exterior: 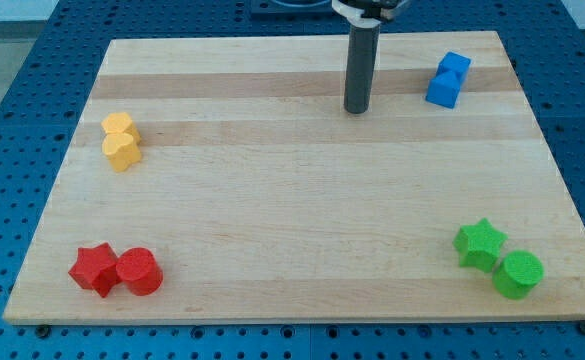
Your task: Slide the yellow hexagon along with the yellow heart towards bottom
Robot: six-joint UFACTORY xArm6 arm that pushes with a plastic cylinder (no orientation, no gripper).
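Observation:
The yellow hexagon [118,125] and the yellow heart [122,150] sit touching each other near the board's left edge, the hexagon just above the heart. My tip [356,110] rests on the board near the view's top centre, far to the right of both yellow blocks and touching no block.
Two blue blocks [447,79] touch at the top right, close to my tip's right. A red star [95,268] and red cylinder [139,271] sit at the bottom left. A green star [480,243] and green cylinder [519,274] sit at the bottom right. The wooden board [292,215] lies on a blue perforated table.

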